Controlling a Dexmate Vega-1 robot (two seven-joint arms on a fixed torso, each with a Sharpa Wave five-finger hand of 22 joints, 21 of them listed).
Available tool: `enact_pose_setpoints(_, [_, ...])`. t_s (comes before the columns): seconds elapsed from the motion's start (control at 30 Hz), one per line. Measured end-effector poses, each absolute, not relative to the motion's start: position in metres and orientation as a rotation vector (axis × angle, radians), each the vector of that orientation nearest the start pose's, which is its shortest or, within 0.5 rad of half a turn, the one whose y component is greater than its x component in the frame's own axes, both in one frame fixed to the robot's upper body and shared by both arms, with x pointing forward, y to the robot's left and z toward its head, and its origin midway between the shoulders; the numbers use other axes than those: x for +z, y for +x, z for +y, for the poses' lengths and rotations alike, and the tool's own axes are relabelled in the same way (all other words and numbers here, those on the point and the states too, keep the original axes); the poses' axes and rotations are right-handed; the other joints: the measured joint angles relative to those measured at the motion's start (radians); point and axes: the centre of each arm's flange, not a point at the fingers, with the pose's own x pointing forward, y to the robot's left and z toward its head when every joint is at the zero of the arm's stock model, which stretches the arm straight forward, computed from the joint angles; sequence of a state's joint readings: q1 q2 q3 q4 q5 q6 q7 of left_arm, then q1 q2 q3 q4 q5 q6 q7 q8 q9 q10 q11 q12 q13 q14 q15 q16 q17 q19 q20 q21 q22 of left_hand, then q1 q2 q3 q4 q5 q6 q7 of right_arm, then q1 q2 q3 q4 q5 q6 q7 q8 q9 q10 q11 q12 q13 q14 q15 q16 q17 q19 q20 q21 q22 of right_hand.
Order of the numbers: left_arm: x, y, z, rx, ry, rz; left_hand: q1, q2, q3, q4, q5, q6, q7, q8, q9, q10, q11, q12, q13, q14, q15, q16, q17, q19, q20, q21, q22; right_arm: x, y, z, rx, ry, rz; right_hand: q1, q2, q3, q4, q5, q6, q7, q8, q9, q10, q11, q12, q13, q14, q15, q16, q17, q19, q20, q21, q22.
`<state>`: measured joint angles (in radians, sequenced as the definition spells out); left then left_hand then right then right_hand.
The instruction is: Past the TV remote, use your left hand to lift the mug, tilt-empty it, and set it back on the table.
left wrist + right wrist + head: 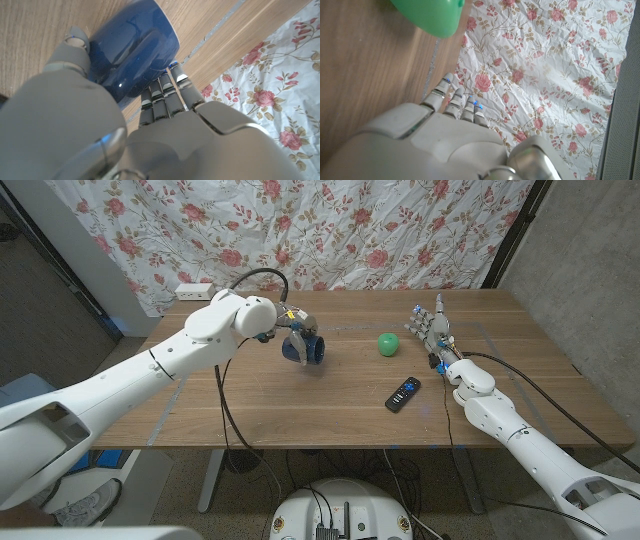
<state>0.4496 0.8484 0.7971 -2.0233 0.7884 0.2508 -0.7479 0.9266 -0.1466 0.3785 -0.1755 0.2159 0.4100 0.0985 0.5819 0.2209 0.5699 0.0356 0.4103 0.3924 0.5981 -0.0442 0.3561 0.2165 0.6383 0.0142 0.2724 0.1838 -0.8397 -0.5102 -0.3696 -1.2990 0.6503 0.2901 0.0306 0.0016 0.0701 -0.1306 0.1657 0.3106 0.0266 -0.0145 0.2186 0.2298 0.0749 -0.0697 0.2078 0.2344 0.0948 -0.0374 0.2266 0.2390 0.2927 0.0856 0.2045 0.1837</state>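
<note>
- Mug (308, 349): blue, held by left hand (291, 335) above tabletop (300, 415), tipped on its side, mouth facing near-right. Sits left of ball (388, 344) & remote (403, 394), well apart from both.
- Left hand, wrist view (100, 125): fingers (165, 97) wrap one side of mug (132, 50), thumb on the other; grip looks firm.
- Step in hand, as judged: tilt-empty phase, mug near horizontal. Contents not visible; can't tell if anything pours.
- To do well: finish tilt w/ mouth clearly downward, hold steady, then roll wrist back slowly so mug is upright before lowering. Keep grip tight; glazed wall likely slick. Set base flat on bare wood, clear of remote.
- Left arm: reaches in from near-left, forearm across tabletop, wrist rolled over.
- Right hand (432, 328): holds nothing, fingers apart & pointing level toward the far side, near far-right of tabletop beside ball; idle.
</note>
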Motion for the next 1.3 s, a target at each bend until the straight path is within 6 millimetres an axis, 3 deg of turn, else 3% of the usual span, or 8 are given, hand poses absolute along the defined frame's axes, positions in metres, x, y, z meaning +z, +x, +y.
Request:
enact_pose_setpoints(0.7, [0.088,0.542,0.123,-0.238,2.16,-0.363,0.0,0.0,-0.004,0.005,0.002,0.003,0.003,0.0,0.002,0.006,0.006,0.0,0.0,0.013,0.008,-0.001,-0.005,0.004,0.004,0.0,0.0,-0.027,0.653,-0.291,0.206,0.041,-0.593,0.0,0.0,0.0,0.0,0.0,0.0,0.0,0.0,0.0,0.0,0.0,0.0,0.0,0.0,0.0,0.0,0.0,0.0,0.0,0.0,0.0])
enact_pose_setpoints(1.3, [0.087,0.553,0.122,-0.248,2.284,-0.24,0.0,0.0,-0.005,0.005,0.007,0.003,0.003,0.0,0.002,0.005,0.005,0.0,0.0,0.016,0.005,-0.015,-0.002,0.004,0.004,0.0,0.0,-0.027,0.653,-0.291,0.206,0.041,-0.593,0.0,0.0,0.0,0.0,0.0,0.0,0.0,0.0,0.0,0.0,0.0,0.0,0.0,0.0,0.0,0.0,0.0,0.0,0.0,0.0,0.0])
